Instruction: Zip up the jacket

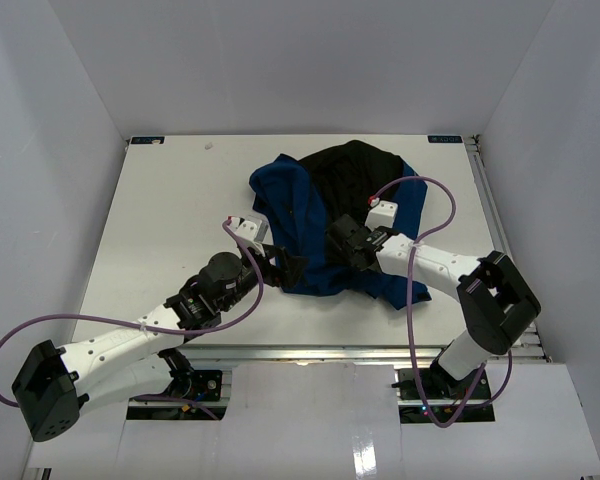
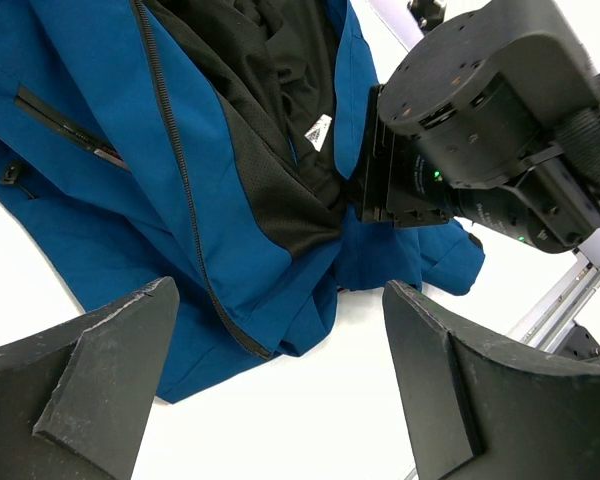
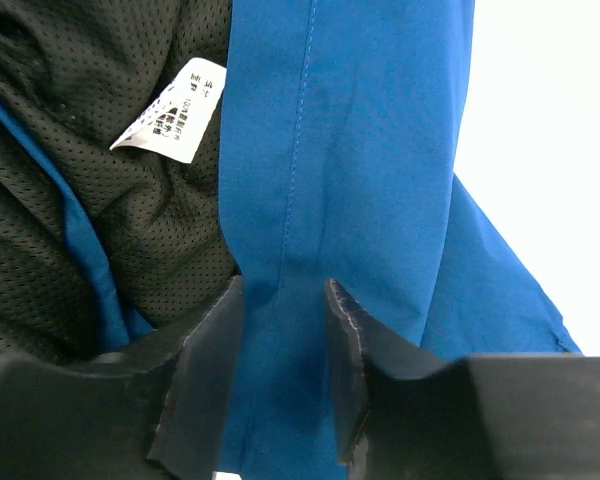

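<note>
Two front halves of the jacket [image 1: 292, 215] lie unzipped: left gripper [image 2: 280, 290] spread wide, empty; right gripper [image 3: 280, 300] straddles its blue edge, clamping unclear.

Bright, even light from overhead. Table [image 1: 170, 220] left of the jacket [image 1: 310, 230] is near-white, with only faint soft shadow at the jacket's near hem. The black lining [image 1: 355, 175] reads flat from above, its mesh crisp in the right wrist view. White beside the jacket there is blown out.
</note>
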Controlling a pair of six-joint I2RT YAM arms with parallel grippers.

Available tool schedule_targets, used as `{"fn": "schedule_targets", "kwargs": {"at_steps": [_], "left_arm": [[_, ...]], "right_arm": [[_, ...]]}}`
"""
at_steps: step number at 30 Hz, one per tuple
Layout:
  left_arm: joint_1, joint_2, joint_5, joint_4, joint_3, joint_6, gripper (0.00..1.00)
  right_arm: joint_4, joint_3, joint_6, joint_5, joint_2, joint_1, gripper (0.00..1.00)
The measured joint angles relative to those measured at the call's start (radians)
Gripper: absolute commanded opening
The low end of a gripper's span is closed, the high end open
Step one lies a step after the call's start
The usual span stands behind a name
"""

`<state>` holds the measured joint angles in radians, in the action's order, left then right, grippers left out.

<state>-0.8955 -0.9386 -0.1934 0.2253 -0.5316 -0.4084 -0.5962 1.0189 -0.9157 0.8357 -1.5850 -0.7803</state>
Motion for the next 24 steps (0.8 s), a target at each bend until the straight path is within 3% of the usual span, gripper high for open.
{"fn": "schedule_targets", "kwargs": {"at_steps": [12, 17, 24], "left_arm": [[0.0, 0.0, -0.003, 0.0, 0.0, 0.0, 0.94], [0.0, 0.0, -0.006, 0.0, 0.002, 0.0, 0.94], [0.0, 0.0, -0.001, 0.011, 0.003, 0.0, 0.94]], "right_arm": [[-0.008, 0.0, -0.025, 0.003, -0.015, 0.0, 0.23], [-0.006, -0.002, -0.023, 0.003, -0.014, 0.0, 0.08], [0.078, -0.063, 0.041, -0.023, 0.019, 0.005, 0.08]]}}
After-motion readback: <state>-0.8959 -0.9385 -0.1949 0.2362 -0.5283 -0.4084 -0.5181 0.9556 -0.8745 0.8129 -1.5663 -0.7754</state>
